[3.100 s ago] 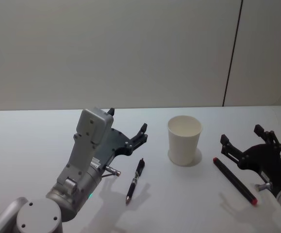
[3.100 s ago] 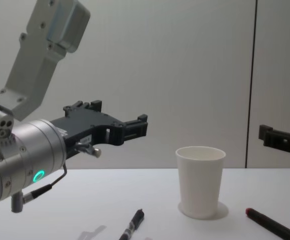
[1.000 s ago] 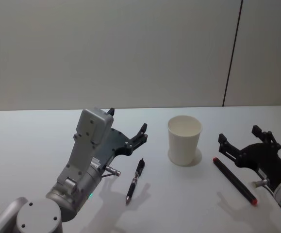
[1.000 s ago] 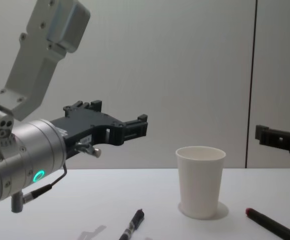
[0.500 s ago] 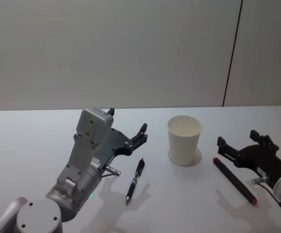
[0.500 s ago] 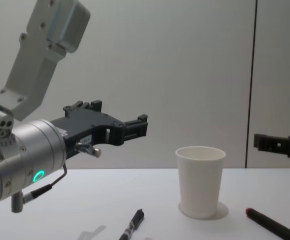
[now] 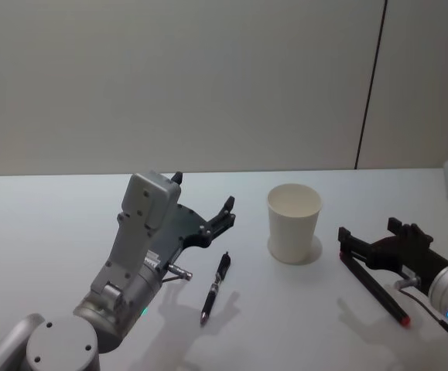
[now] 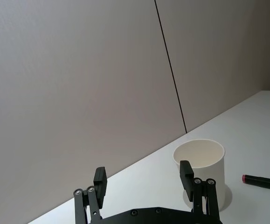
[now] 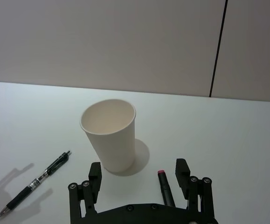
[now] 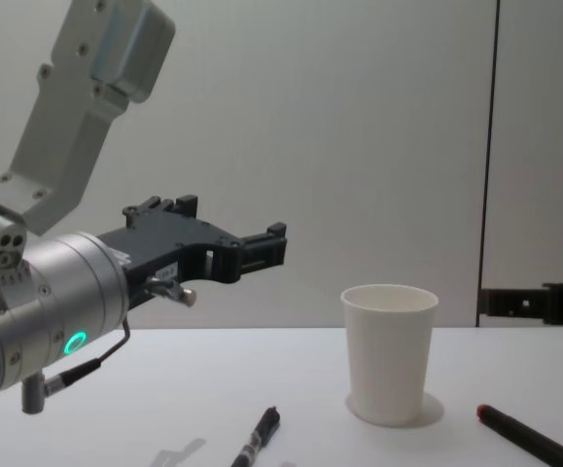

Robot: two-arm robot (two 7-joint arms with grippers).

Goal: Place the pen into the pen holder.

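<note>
1. The red-ended pen (image 7: 372,287) lies flat on the table (image 7: 53,232), at about 4 o'clock from the pen holder (image 7: 293,224) and a little apart from it. One red end points toward the holder.
2. A black click pen (image 7: 214,287) lies at about 8 o'clock from the holder, also flat and untouched.
3. The pen holder stands upright. The right wrist view looks down into it (image 9: 110,135) and it seems empty, so no pen is in yet.
4. Over the last few seconds the right claw (image 7: 367,232) has slid in from the 3 o'clock edge toward the holder. In the chest view it has also dropped to about rim height (image 10: 534,304).
5. Its fingers are spread wide with nothing between them. It now hangs over the holder-side end of the red-ended pen, not yet touching it. In its own wrist view the pen (image 9: 165,191) sits between the two fingers, nearer one of them.
6. My reading is that the red-ended pen is the target and the reach is nearly done. What is left is the descent, closing the fingers, the lift and the drop into the holder.
7. The left claw (image 7: 203,192) has not moved. It is open and held above the table at about 9 o'clock from the holder. Neither pen has shifted, nor has the holder.
</note>
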